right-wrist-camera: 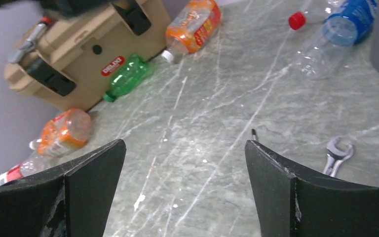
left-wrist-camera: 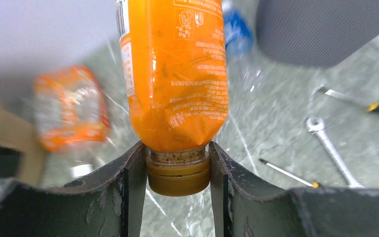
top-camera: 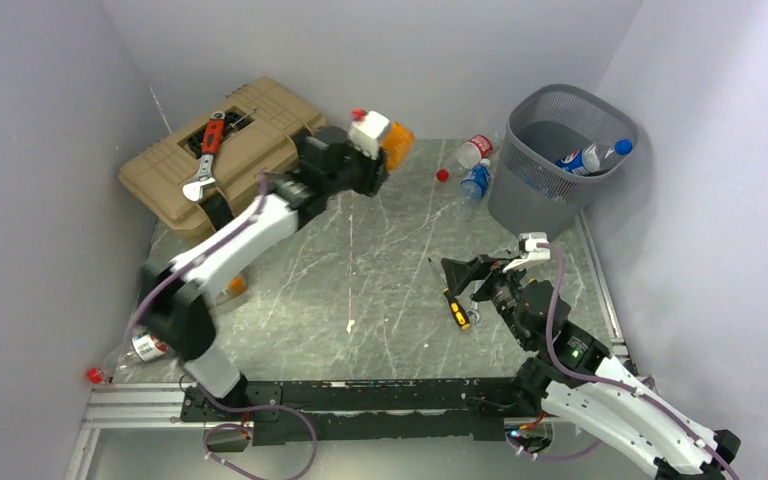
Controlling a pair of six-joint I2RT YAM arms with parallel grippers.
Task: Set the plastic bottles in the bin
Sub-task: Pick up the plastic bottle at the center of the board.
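Overhead, the left tool [top-camera: 375, 160] clamps an orange bottle [top-camera: 398, 143] at upper centre; the grey mesh bin [top-camera: 530, 195] stands upper right, bottles [top-camera: 585, 158] inside. Left wrist: its fingers [left-wrist-camera: 128, 182] pinch the bottle's neck by the cap. Right wrist: the right tool [right-wrist-camera: 185, 163] gapes wide above the tabletop [right-wrist-camera: 217, 123].

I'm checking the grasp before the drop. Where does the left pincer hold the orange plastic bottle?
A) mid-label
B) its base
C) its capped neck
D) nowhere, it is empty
C: the left wrist view shows the left pincer shut on the orange plastic bottle at its capped neck, with the body sticking out beyond.
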